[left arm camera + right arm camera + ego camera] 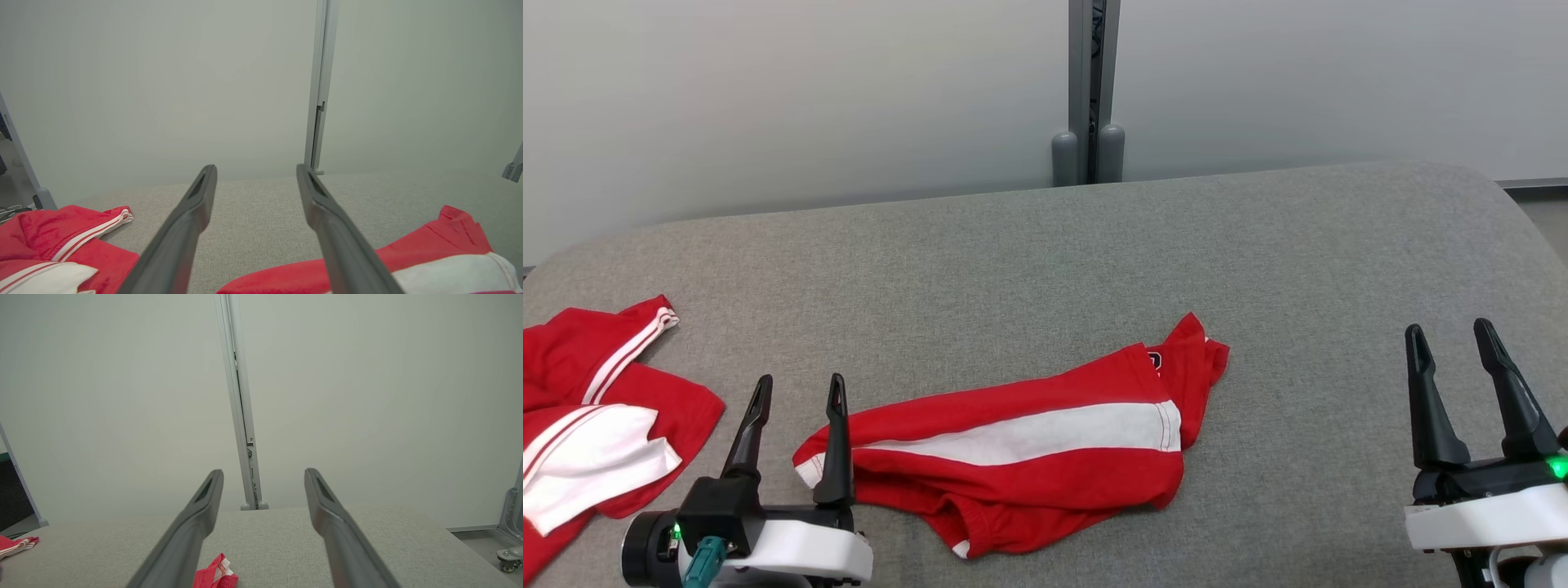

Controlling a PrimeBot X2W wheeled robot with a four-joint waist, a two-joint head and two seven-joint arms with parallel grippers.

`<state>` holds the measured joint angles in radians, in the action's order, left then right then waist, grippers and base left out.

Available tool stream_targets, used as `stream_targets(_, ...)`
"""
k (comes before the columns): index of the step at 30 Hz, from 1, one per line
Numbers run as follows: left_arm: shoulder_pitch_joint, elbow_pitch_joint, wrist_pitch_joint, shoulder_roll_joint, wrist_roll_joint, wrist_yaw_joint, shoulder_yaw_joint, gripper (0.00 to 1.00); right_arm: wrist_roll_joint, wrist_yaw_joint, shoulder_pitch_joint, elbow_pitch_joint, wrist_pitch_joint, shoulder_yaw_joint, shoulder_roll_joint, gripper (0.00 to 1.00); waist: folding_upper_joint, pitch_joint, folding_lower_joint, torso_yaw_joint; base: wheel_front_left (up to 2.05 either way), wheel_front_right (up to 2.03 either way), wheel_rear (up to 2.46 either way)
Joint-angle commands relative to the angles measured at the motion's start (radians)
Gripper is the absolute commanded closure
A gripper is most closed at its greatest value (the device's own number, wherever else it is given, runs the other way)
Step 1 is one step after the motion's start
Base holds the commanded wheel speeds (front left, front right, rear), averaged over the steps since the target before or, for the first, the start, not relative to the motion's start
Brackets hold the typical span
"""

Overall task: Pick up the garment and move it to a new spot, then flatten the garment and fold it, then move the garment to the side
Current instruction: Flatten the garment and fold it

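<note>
Left jaws wide, maybe against garment

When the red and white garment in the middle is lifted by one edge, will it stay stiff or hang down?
Probably floppy: the garment lies crumpled in soft folds, so it should hang down. Likely light, being thin cloth. The textured grey surface may resist sliding.

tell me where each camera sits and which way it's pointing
Head view: on the robot's head, looking forward and down at the grey padded surface and centre garment; left gripper and right gripper show, both open.
Left wrist view: on the left wrist, looking along the left fingers, low over the surface toward the wall.
Right wrist view: likewise on the right wrist, along the right fingers.
Shared: all three show the grey post; both wrist views catch the side garment.
</note>
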<state>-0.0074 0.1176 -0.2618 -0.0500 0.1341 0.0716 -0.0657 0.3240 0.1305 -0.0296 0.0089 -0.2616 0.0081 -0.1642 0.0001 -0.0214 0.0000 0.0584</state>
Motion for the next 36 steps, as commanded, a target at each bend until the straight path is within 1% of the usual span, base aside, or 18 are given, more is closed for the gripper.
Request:
stream_targets(1,0.001,0.003,-0.005,-0.002,-0.004,-0.003,0.006,0.0,0.005,0.0,0.004,-0.003,-0.005,-0.001,-0.008,0.0,-0.0001,0.0,0.0,0.0,0.0,0.0,0.0)
stream_targets(4,0.005,0.014,-0.004,-0.002,0.02,-0.009,0.011,0.0,0.01,0.0,0.006,0.001,-0.005,0.005,-0.011,0.0,-0.0001,0.003,0.0,-0.001,0.0,0.0,0.0)
stream_targets(7,0.018,0.046,-0.004,-0.002,0.045,-0.024,0.026,0.0,0.045,0.0,0.01,0.014,-0.005,0.053,-0.021,0.0,-0.0001,0.006,0.0,-0.005,0.0,0.0,0.0)
stream_targets(11,0.015,0.104,0.001,-0.009,0.082,-0.058,0.051,0.0,0.107,0.0,0.001,0.05,-0.005,0.131,-0.056,0.0,-0.0001,0.012,0.0,-0.02,0.0,0.0,0.0)
stream_targets(13,-0.001,0.13,0.033,-0.009,0.131,-0.086,0.064,0.0,0.145,0.0,-0.006,0.081,-0.005,0.175,-0.078,0.0,-0.0001,0.014,0.0,-0.031,0.0,0.0,0.0)
stream_targets(14,-0.001,0.13,0.033,-0.009,0.131,-0.086,0.064,0.0,0.145,0.0,-0.006,0.081,-0.005,0.175,-0.078,0.0,-0.0001,0.014,0.0,-0.031,0.0,0.0,0.0)
stream_targets(19,-0.032,0.149,0.207,-0.031,0.212,-0.133,0.067,0.0,0.269,0.0,-0.049,0.187,0.004,0.308,-0.135,0.0,-0.0001,0.002,0.0,-0.057,0.0,0.0,0.0)
stream_targets(22,-0.047,0.138,0.331,-0.05,0.274,-0.155,0.066,0.0,0.357,0.0,-0.098,0.234,0.056,0.394,-0.165,0.0,-0.0001,-0.012,0.0,-0.068,0.0,0.0,0.0)
stream_targets(23,-0.064,0.125,0.415,-0.064,0.307,-0.164,0.064,0.0,0.409,0.0,-0.137,0.258,0.1,0.446,-0.185,0.0,-0.0001,-0.026,0.0,-0.075,0.0,0.0,0.0)
stream_targets(24,-0.074,0.117,0.455,-0.066,0.333,-0.169,0.064,0.0,0.436,0.0,-0.158,0.268,0.121,0.468,-0.192,0.0,-0.0001,-0.032,0.0,-0.077,0.0,0.0,0.0)
stream_targets(25,-0.083,0.107,0.494,-0.067,0.359,-0.171,0.066,0.0,0.458,0.0,-0.175,0.279,0.14,0.487,-0.199,0.0,-0.0001,-0.037,0.0,-0.08,0.0,0.0,0.0)
stream_targets(27,-0.097,0.098,0.574,-0.086,0.398,-0.176,0.07,0.0,0.505,0.0,-0.205,0.303,0.178,0.52,-0.209,0.0,-0.0001,-0.049,0.0,-0.085,0.0,0.0,0.0)
stream_targets(30,-0.12,0.084,0.679,-0.112,0.432,-0.18,0.06,0.0,0.572,0.0,-0.253,0.324,0.236,0.576,-0.216,0.0,-0.0001,-0.069,0.0,-0.088,0.0,0.0,0.0)
stream_targets(36,-0.155,0.058,0.819,-0.143,0.497,-0.188,0.035,0.0,0.687,0.0,-0.319,0.344,0.292,0.664,-0.236,0.0,-0.0001,-0.102,0.0,-0.091,0.0,0.0,0.0)
